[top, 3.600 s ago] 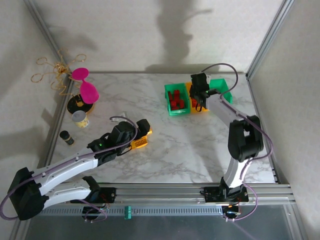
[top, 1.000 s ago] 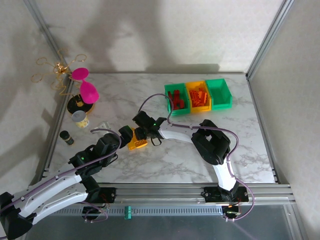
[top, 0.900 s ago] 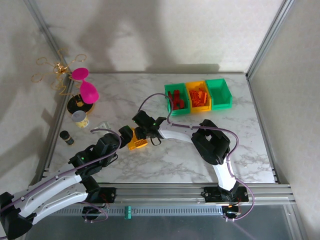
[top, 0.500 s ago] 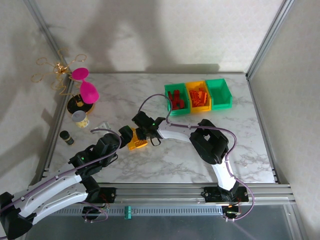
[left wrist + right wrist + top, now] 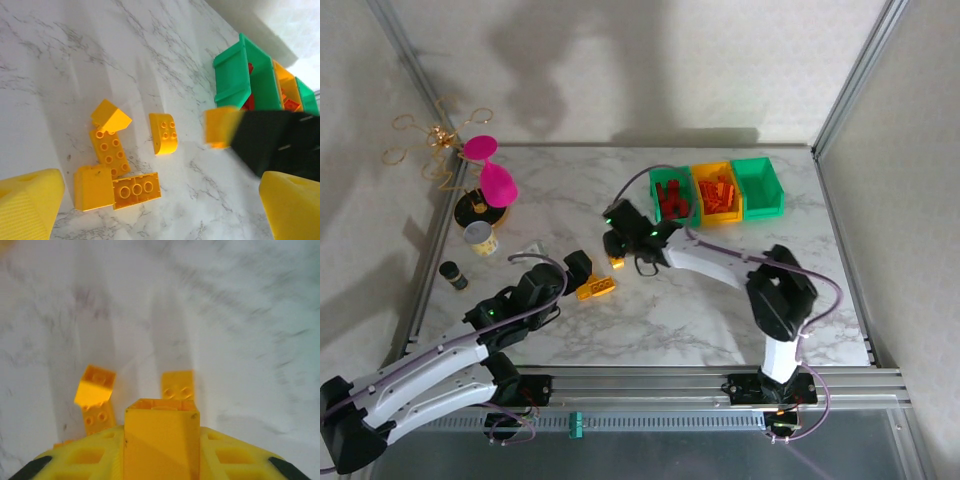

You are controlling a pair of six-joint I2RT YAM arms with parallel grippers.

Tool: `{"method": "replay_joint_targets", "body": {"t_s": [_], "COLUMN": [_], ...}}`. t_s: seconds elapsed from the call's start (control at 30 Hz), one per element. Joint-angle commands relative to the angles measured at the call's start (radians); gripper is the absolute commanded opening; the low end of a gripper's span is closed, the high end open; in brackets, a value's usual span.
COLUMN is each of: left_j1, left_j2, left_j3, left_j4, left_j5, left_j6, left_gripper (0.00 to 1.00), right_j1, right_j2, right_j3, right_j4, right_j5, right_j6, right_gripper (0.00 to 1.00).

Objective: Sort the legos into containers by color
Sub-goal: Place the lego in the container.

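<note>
The right hand (image 5: 617, 256) reaches across the counter (image 5: 650, 325) to left of centre, pinching a yellow brick (image 5: 617, 264) near the loose yellow legos (image 5: 595, 289). The left hand (image 5: 578, 268) sits just beside that cluster. The containers (image 5: 766, 211) stand at the back, just right of centre, with red and orange bricks inside.

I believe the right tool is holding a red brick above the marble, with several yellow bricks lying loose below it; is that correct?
Not quite: the brick in the right tool is yellow, not red, as the right wrist view shows. It is held above the marble, with several yellow bricks lying loose below it.
</note>
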Motion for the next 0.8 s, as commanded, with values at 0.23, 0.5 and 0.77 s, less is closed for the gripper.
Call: {"method": "replay_joint_targets", "body": {"t_s": [0.23,0.5,0.77], "left_j1": [0.008,-0.002,-0.011], "left_j2": [0.211,0.396,0.490], "left_j3": [0.120,0.213,0.275], "left_j4": [0.191,0.320,0.379], "left_j5": [0.157,0.267,0.320], "left_j6": [0.083,0.135,0.158], "left_gripper": [1.00,1.00,1.00], "right_j1": [-0.406,-0.677,-0.800], "right_j2": [-0.193,-0.110,0.080], "right_j3": [-0.120,-0.084,0.078], "right_j4": [0.016,0.068,0.069], "right_j5": [0.107,0.151,0.114], "right_j6": [0.046,0.028,-0.025], "right_gripper": [0.33,0.34,0.34]}}
